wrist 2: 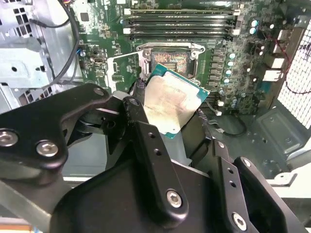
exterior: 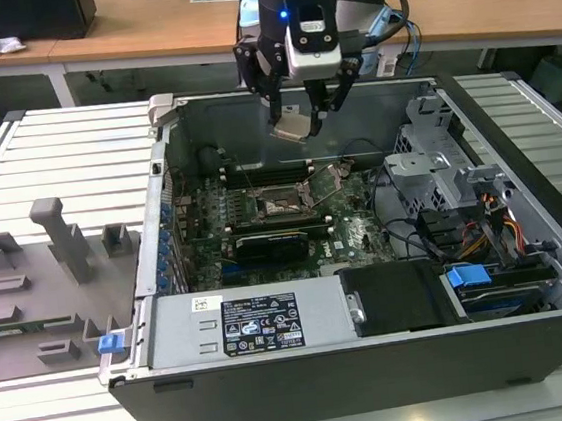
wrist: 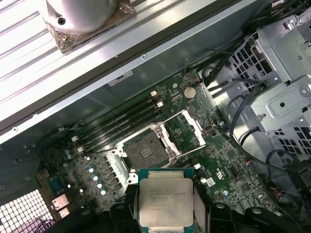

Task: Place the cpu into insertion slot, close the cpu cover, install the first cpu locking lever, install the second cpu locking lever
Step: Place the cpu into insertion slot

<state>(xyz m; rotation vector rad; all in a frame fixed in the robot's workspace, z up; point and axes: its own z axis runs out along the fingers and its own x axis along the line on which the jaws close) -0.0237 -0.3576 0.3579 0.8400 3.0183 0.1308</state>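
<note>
- The pincer point(exterior: 297, 118) hangs over the open computer case point(exterior: 278, 372), close to the far wall at twelve o'clock in the exterior view, with free air around its fingers.
- It is clamped on the cpu point(exterior: 292, 127): in both wrist views the chip point(wrist 2: 170, 104) point(wrist: 165, 204) sits between the fingers, metal top showing.
- The socket point(exterior: 283, 205) lies bare on the motherboard at six o'clock from the pincer, well apart and lower.
- In the first wrist view the cpu cover point(wrist: 196, 127) stands swung up off the socket point(wrist: 145, 151).
- Around the socket: memory slots point(exterior: 266, 167) at twelve o'clock, the drive cage point(exterior: 428, 170) at three, the case's side wall at nine.
- The case rests on a slatted bench point(exterior: 53, 144).
</note>
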